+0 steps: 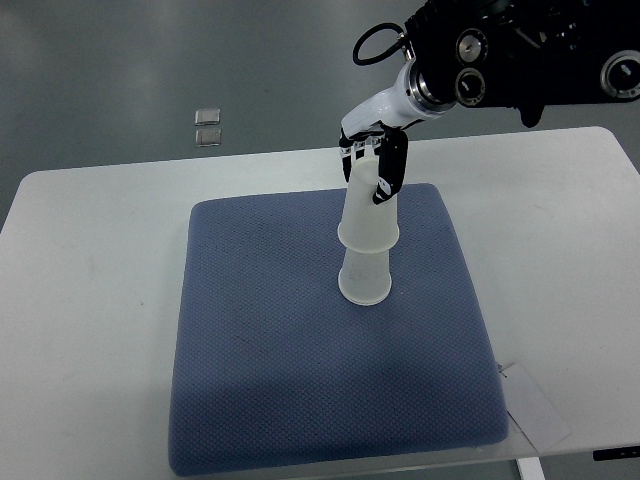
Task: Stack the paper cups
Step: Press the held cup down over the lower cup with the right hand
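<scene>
Your right hand [378, 165] comes in from the upper right on a black-and-white arm, and its fingers [392, 170] are wrapped around the upturned base of the upper paper cup [367, 215], gripping it from above. You have a white bench [90, 260] filling most of the view, with grey floor beyond its far edge. On the bench lies a large blue textured mat [280, 370], roughly square, covering the middle. Near the mat's far centre the two translucent white paper cups stand upside down, the upper one nested over the lower paper cup [364, 281], whose rim sits on the mat. A white paper tag [535, 405] lies on the bench just beside the mat's near right corner. Two small square tiles [208, 126] sit on the floor past the bench.
</scene>
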